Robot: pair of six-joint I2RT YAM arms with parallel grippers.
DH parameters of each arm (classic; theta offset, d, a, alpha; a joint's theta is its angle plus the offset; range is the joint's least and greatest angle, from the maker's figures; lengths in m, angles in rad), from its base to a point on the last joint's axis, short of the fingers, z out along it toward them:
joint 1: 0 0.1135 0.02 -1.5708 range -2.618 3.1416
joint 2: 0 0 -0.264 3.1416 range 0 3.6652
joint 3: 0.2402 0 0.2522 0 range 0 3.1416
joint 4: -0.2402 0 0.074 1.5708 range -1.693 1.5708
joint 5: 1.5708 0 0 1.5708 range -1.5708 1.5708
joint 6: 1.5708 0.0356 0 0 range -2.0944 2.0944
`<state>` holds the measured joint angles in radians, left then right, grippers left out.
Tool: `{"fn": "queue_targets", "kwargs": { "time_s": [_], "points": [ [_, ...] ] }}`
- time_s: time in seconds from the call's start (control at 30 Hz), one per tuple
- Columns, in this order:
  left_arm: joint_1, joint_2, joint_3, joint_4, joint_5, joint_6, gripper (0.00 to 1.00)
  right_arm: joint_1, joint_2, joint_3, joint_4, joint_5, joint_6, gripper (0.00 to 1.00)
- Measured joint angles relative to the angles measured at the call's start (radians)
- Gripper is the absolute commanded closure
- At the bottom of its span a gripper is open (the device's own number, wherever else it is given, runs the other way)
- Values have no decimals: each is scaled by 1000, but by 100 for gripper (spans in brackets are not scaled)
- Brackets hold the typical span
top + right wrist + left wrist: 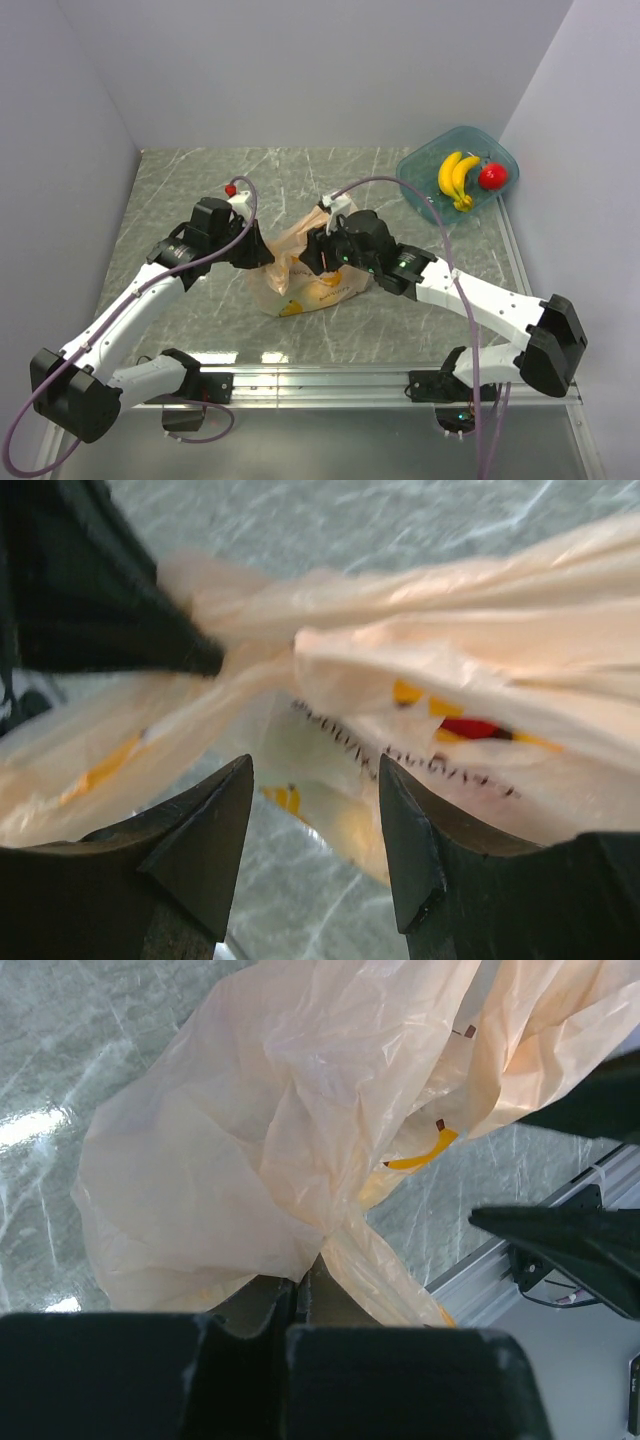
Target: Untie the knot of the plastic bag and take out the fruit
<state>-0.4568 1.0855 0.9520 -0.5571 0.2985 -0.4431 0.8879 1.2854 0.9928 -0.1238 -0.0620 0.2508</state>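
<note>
The pale orange plastic bag point(300, 278) lies mid-table between both grippers; orange shapes show through it. My left gripper point(262, 255) is shut on a twisted ear of the bag point(345, 1245), its jaws pressed together in the left wrist view point(298, 1288). The plastic gathers into a bunch, the knot point(245, 655), right at the left gripper's tip point(205, 660). My right gripper point(316, 250) is open, its fingertips point(315, 780) just short of the bag point(440, 680) and touching nothing. Whether the knot is still tied is unclear.
A teal clear tub point(500, 150) stands at the back right with two bananas point(455, 178) and a red fruit point(491, 176) in it. The aluminium rail point(330, 378) runs along the near edge. White walls close in on the left, back and right.
</note>
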Motion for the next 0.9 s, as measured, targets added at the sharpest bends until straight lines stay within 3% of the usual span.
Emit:
{"fn": "queue_targets", "kwargs": {
  "time_s": [0.23,0.47,0.6,0.67,0.73,0.9],
  "points": [
    [0,-8,-11,6,0,-7,99,0,99,43,110,131,10,40],
    [0,-17,-38,20,-6,-20,99,0,238,90,146,166,9,39],
    [0,-31,-55,38,-33,-34,90,0,268,79,132,166,2,41],
    [0,-45,-69,52,-55,-48,79,0,268,65,121,167,-5,44],
    [0,-63,-91,73,-85,-70,73,0,267,45,109,166,-14,55],
    [0,-113,-181,152,-183,-146,72,0,228,-50,48,137,-34,72]
  ]
}}
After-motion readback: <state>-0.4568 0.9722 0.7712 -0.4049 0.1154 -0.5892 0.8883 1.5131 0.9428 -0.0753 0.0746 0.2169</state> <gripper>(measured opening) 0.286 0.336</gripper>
